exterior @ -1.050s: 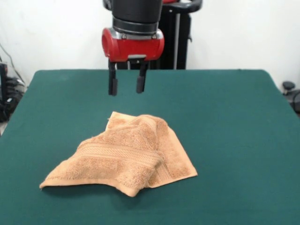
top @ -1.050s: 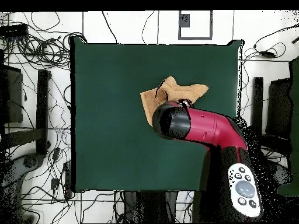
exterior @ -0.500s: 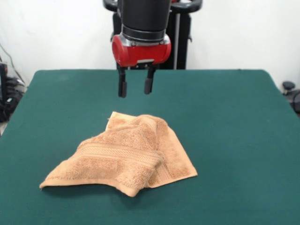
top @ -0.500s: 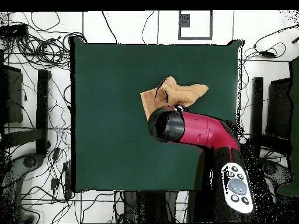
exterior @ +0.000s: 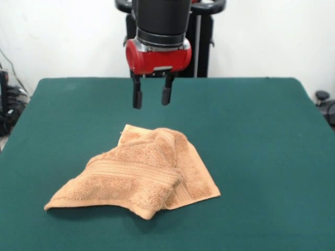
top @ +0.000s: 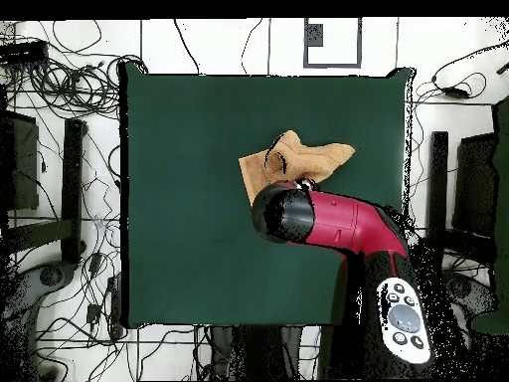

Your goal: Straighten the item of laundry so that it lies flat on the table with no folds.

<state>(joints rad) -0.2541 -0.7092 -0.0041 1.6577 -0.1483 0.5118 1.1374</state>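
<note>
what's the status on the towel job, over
Gripper open, empty, hanging above the towel. Small orange-tan terry towel crumpled and folded over itself on the dark green felt table, not yet flat. Nothing in the way.

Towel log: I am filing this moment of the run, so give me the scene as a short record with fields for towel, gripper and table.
towel: orange-tan towel, crumpled, folded over itself, one ribbed band showing on top
towel place: on the table, near its middle in the front view
gripper: gripper open, fingers pointing down, holding nothing
gripper to towel: above the towel's far edge, not touching it
overhead: arm covers part of the towel
task state: towel not yet flat
</note>
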